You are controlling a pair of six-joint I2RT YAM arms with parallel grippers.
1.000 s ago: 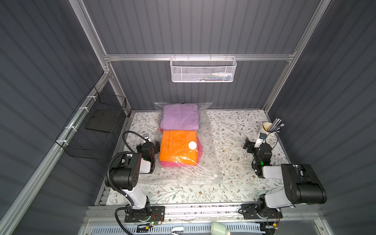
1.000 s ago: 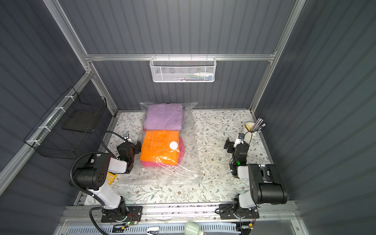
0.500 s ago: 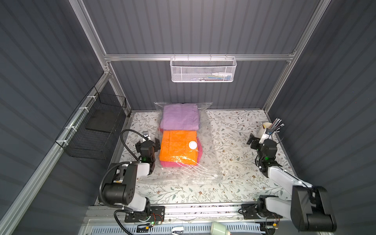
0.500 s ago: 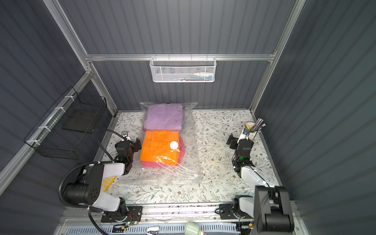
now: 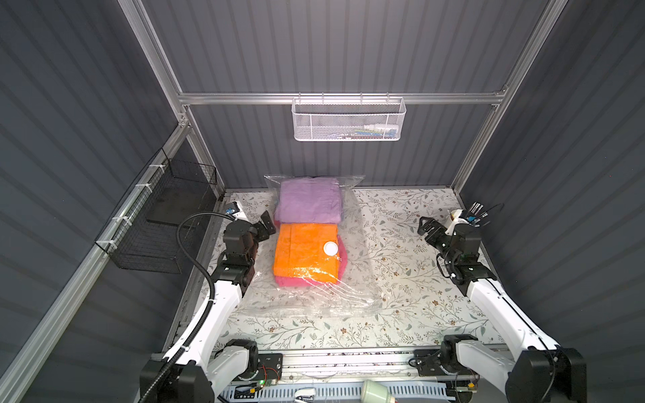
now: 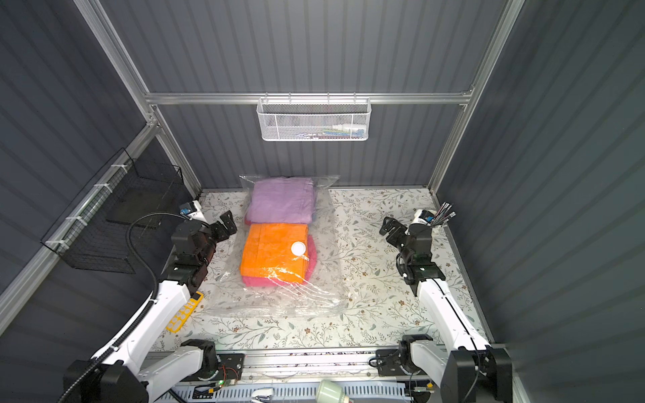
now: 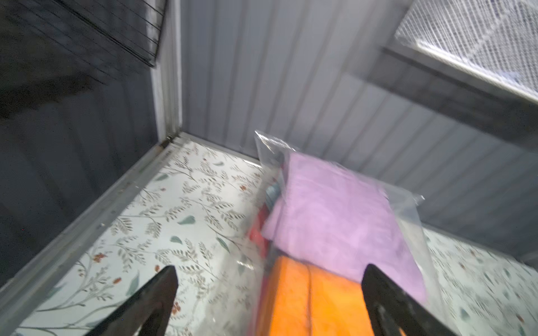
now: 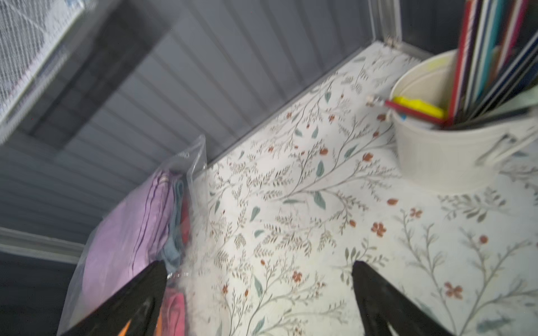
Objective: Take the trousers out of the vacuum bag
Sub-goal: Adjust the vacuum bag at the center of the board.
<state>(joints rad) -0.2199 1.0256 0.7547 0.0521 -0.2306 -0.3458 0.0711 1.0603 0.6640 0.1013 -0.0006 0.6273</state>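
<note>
The vacuum bag (image 5: 352, 279) is a large clear crinkly sack lying mid-table, with a white valve disc (image 5: 330, 248). Inside are folded trousers: lilac (image 5: 309, 202) at the back, orange (image 5: 300, 251) in front, hot pink (image 5: 343, 254) under the orange. The left wrist view shows a red edge (image 7: 257, 232) under the lilac pair (image 7: 334, 209); the right wrist view shows a light blue edge (image 8: 173, 250). My left gripper (image 5: 263, 225) hovers open just left of the bag, by the seam between lilac and orange. My right gripper (image 5: 427, 226) is open and empty, well right of the bag.
A white mesh basket (image 5: 349, 120) hangs on the back rail. A black wire basket (image 5: 164, 216) is fixed to the left wall. A white cup of pens (image 8: 442, 151) stands at the right edge beside my right wrist. A yellow item (image 6: 183, 312) lies under my left arm.
Both arms have unfolded and risen, carrying the grippers towards the back of the table. Both stayed open. The bag and trousers have not moved.
</note>
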